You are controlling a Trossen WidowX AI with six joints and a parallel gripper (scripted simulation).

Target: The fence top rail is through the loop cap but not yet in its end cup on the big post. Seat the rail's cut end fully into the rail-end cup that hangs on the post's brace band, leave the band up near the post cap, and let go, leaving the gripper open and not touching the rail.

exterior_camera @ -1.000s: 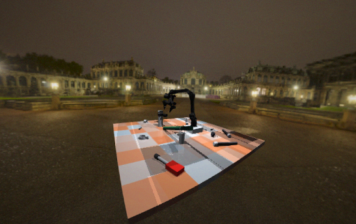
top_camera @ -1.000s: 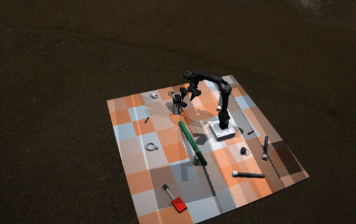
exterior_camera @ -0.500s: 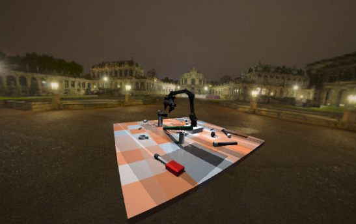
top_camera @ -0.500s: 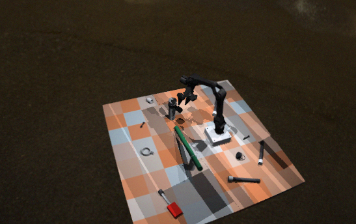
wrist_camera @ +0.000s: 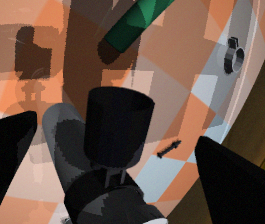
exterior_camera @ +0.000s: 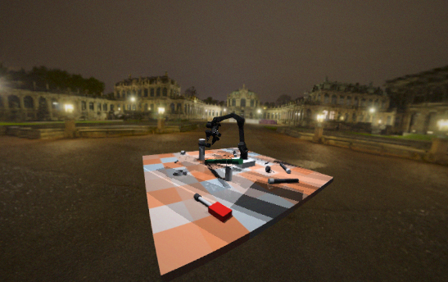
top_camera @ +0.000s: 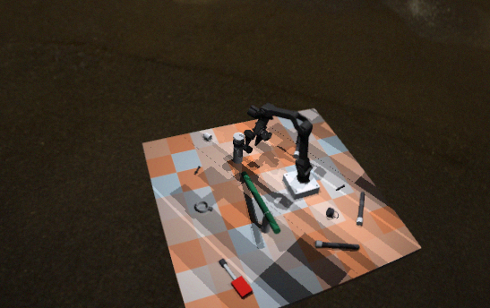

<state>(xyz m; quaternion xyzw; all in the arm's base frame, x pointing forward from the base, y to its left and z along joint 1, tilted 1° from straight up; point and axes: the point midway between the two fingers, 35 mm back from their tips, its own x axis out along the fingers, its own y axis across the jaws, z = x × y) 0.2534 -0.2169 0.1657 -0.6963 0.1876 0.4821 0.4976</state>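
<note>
The green rail (top_camera: 259, 201) (exterior_camera: 221, 161) (wrist_camera: 135, 25) runs over the short post (top_camera: 265, 223) (exterior_camera: 228, 174); the loop cap is not distinct. Its near end is clear of the cup, with a gap between. The big grey post (top_camera: 237, 157) (exterior_camera: 201, 154) (wrist_camera: 54, 131) stands upright with a light cap (top_camera: 238, 135) on top. The dark brace band (wrist_camera: 80, 187) is up near that cap. The black rail-end cup (wrist_camera: 117, 132) (top_camera: 247, 149) hangs on it, its mouth towards the rail side. My gripper (wrist_camera: 117, 133) (top_camera: 253, 141) is open and empty beside the post top, the cup showing between its fingers.
A grey ring clamp (top_camera: 197, 207) (wrist_camera: 228, 65) and a small bolt (top_camera: 197, 170) (wrist_camera: 169, 149) lie on the mat. A red-ended tool (top_camera: 242, 286) (exterior_camera: 219, 211), dark rods (top_camera: 340, 246) (top_camera: 361, 208) and a small black fitting (top_camera: 330, 212) lie farther off.
</note>
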